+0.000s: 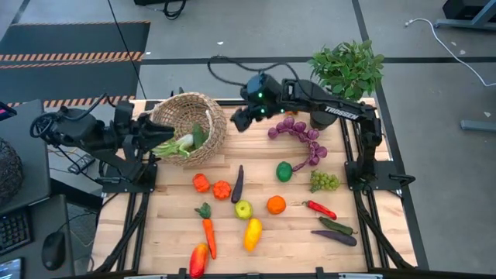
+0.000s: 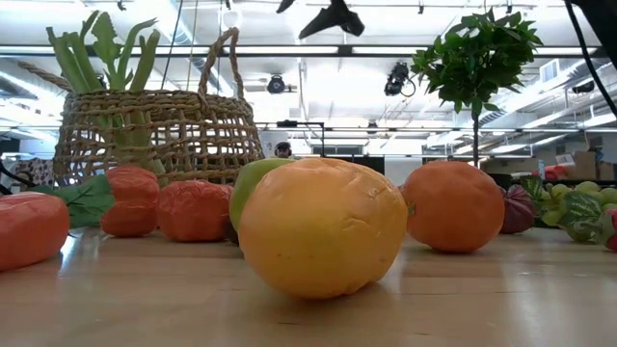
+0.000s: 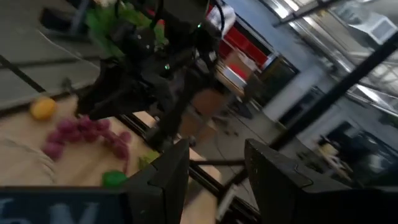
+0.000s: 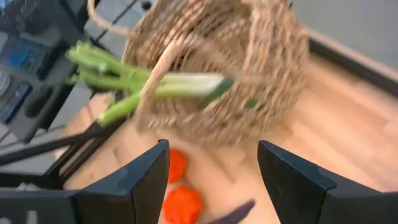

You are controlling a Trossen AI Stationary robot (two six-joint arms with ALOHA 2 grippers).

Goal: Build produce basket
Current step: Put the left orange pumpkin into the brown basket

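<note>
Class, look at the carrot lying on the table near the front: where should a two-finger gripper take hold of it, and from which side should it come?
Grip the carrot around the middle of its orange body, coming straight down from above. It lies flat and long on the table, leafy green top toward the basket, so the fingers should close across its narrow width. Bare wood shows on both sides there, while the top sits near the bell peppers.

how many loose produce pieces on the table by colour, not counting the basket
red/orange-red: 4, first a bell pepper
orange: 2, first the carrot
yellow: 2, first the lemon
green: 4, first the apple
purple: 3, first the string of onions
total: 15
</note>
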